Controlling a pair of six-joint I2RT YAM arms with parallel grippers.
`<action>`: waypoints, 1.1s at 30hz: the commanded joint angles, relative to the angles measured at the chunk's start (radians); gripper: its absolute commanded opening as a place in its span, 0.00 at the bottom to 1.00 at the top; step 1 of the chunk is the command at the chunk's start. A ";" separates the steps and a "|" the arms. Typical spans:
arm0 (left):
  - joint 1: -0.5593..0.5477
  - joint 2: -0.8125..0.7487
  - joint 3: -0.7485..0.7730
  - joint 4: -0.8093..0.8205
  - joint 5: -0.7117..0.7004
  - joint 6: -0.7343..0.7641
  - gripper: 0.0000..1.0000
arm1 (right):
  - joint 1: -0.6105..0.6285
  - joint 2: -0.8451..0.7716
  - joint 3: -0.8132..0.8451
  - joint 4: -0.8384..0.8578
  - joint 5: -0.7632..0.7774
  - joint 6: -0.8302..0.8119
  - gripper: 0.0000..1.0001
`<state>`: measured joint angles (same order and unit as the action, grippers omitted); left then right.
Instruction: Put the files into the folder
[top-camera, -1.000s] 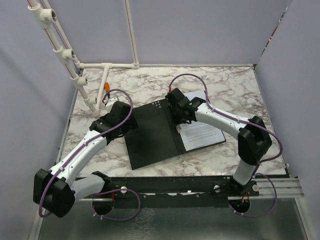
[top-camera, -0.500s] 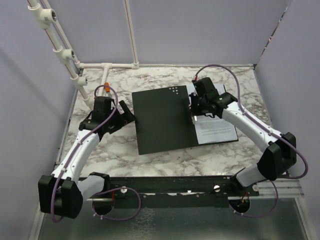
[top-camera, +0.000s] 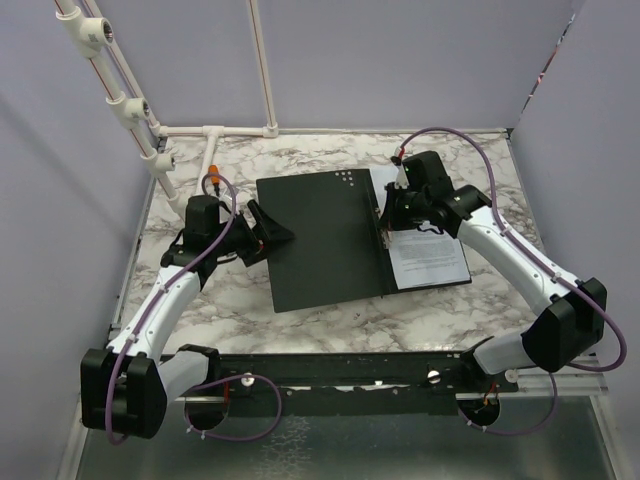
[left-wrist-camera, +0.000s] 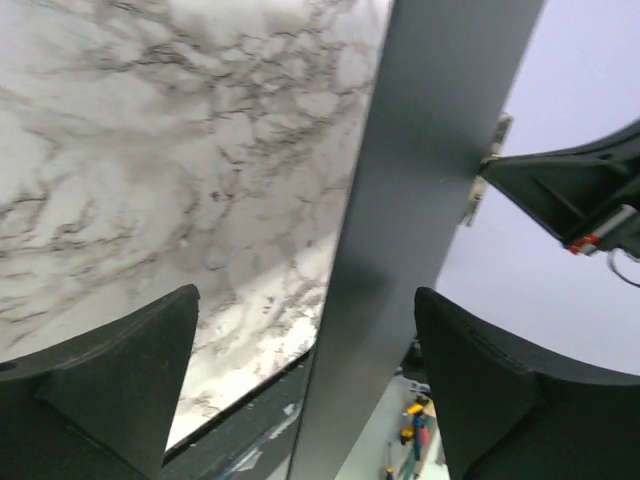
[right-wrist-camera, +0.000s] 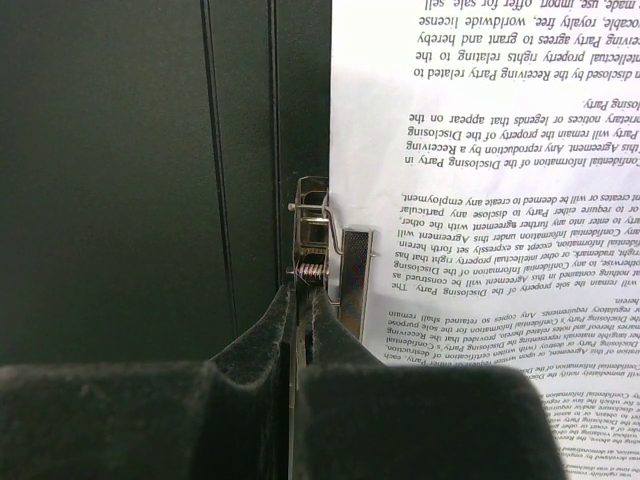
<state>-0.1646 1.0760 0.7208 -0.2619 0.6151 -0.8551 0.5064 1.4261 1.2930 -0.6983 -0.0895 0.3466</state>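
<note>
Folder (top-camera: 320, 240) lay open at frame centre, files (top-camera: 430, 260) on its right half.
Left gripper (top-camera: 268, 232) stood wide astride the left cover edge; right gripper (top-camera: 388, 218), narrow, pinched the clip (right-wrist-camera: 322, 240).

Overhead view faces down; wrist views share the folder (top-camera: 320, 240) close-up.

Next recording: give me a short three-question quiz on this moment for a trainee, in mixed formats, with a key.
1. True or false: the folder is closed.
2. What do the fingers of the right gripper pinch? A) the files B) the metal clip C) nothing
3. Fill in: the left gripper is ____, with the folder's cover passing between its fingers.
Key: 1 false; 2 B; 3 open.
</note>
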 joint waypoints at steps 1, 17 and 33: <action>0.008 -0.025 -0.013 0.094 0.123 -0.051 0.83 | -0.005 -0.036 0.007 0.024 -0.057 0.008 0.01; 0.010 -0.043 -0.028 0.099 0.155 -0.067 0.00 | -0.005 0.002 -0.040 0.048 -0.054 0.015 0.01; 0.016 -0.026 0.116 -0.229 0.025 0.159 0.00 | 0.069 0.168 -0.101 0.143 -0.130 0.075 0.01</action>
<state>-0.1570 1.0443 0.7807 -0.3496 0.7303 -0.8074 0.5320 1.5558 1.1931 -0.6197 -0.1959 0.3931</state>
